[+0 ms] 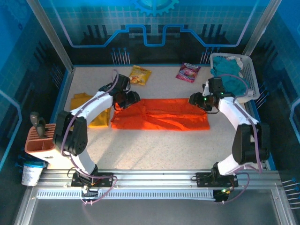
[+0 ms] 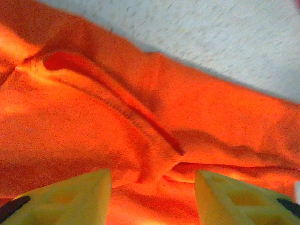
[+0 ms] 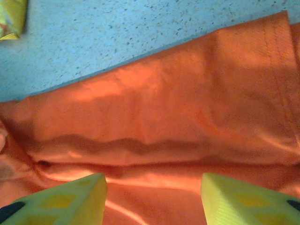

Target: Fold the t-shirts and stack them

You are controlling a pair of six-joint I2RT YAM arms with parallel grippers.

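Yellow fingers [image 2: 70, 197] of the left gripper [image 2: 152, 190] stand wide apart over a raised fold in the orange shirt [image 2: 93, 131]. The right gripper [image 3: 153, 192] is equally wide above flatter cloth [image 3: 164, 108], and neither holds anything. From above, the orange shirt [image 1: 159, 115] lies as a long band across the middle of the table [image 1: 154, 150]. The left gripper [image 1: 129, 99] is at its far-left corner and the right gripper [image 1: 197, 101] at its far-right corner. The yellow shirt [image 1: 97, 119] lies folded near the table's left edge, partly under the left arm.

The step appears to be pinching the far edge for another fold. Done well, both jaws would drop together and bite through every layer at the corners. The left should take the whole ridge rather than its top skin. The edge should then travel toward the near edge level and taut, so the hems meet squarely.
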